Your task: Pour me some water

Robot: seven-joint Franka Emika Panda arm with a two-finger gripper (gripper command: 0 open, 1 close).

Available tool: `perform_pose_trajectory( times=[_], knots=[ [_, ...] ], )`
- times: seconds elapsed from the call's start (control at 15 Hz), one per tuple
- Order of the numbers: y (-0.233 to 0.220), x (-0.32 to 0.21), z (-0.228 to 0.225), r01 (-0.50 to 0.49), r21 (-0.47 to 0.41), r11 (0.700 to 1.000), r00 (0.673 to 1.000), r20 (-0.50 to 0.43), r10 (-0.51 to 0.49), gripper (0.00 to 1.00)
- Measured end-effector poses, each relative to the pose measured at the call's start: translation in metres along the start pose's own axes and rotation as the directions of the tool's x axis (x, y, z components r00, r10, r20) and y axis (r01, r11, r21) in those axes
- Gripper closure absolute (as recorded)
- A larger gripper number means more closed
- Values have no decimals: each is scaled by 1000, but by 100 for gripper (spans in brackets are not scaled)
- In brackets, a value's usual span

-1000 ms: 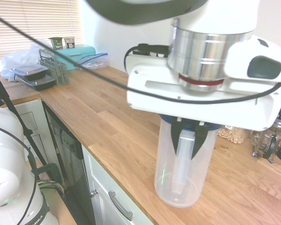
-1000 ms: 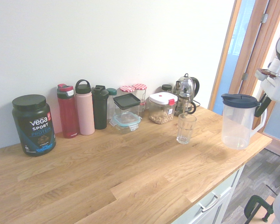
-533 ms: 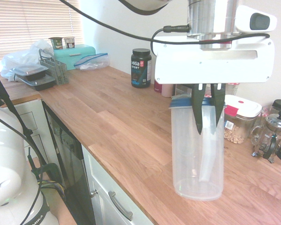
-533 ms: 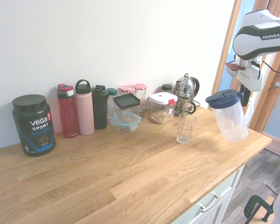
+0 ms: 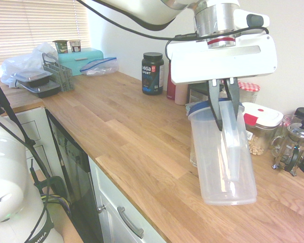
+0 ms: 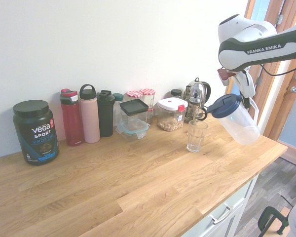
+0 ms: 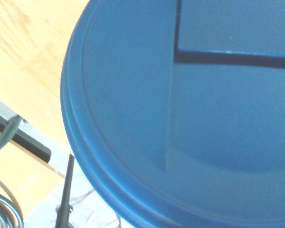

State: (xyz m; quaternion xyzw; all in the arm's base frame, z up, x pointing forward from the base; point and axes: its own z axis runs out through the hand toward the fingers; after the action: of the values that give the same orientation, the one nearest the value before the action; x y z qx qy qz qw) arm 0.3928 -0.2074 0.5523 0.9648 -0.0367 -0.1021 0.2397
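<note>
Holding tilted pitcher point(image 6: 238, 123) | handle point(image 5: 232, 142) between 2 jaws

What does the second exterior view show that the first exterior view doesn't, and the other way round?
Only the second exterior view: the empty glass standing clearly on the counter, and the dark shaker bottle.

Only the first: the teal box, the wire rack and the window blinds.

Both: the tilted, blue-lidded pitcher held by the gripper, the Vega tub and the French press.
</note>
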Motion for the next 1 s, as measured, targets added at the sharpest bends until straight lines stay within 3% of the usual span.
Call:
perform_pose_trajectory(
  times=[0.27, 0.67, 0.8, 1.0],
  knots=[
    [-2, 5, 2, -3, -96, 995, 999, 40, 7, 100],
    [-6, 10, 2, -2, -115, 993, 999, 44, 8, 100],
    [7, 7, 1, -26, -105, 994, 999, 37, 30, 100],
    [44, -12, -3, -107, 22, 994, 994, -27, 108, 100]
  ],
)
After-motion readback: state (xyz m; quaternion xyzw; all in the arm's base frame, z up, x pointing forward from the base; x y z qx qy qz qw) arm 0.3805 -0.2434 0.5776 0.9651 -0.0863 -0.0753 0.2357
